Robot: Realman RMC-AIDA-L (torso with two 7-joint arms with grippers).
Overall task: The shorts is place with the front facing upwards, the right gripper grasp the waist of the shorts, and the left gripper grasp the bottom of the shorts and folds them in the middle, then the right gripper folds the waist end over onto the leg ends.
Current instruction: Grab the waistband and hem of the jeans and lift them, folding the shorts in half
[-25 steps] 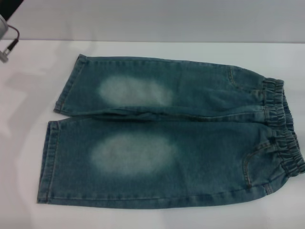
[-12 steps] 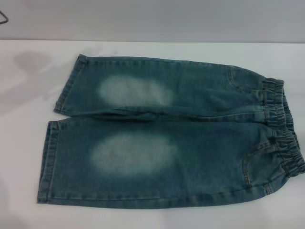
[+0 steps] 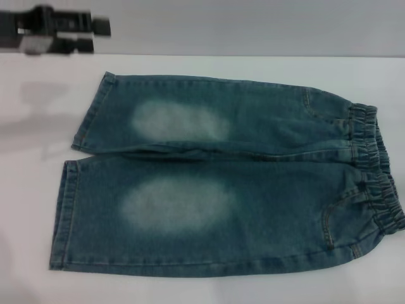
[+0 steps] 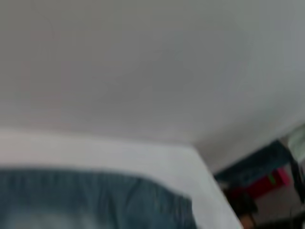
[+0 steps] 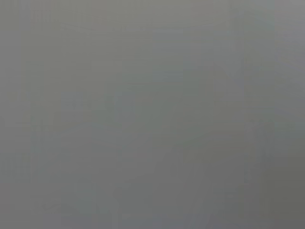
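Note:
The shorts (image 3: 221,183) lie flat on the white table (image 3: 38,190), front up, with a pale oval patch on each leg. The ruffled waist (image 3: 376,171) is at the right. The flat hemmed leg ends (image 3: 63,215) are at the left. My left gripper (image 3: 101,35) hovers at the far left, beyond the far leg's hem, apart from the cloth. Its two dark fingers (image 3: 101,25) stand apart with nothing between them. In the left wrist view, a strip of the shorts (image 4: 95,200) shows on the table (image 4: 119,152). The right gripper is out of view.
Bare white tabletop surrounds the shorts on the left and front. A grey wall (image 3: 253,25) runs behind the table. The left wrist view shows dark and red clutter (image 4: 262,176) beyond the table's edge. The right wrist view shows only plain grey.
My left gripper has come into the head view at the far left, reaching right toward the far leg's hem. The shorts have not moved.

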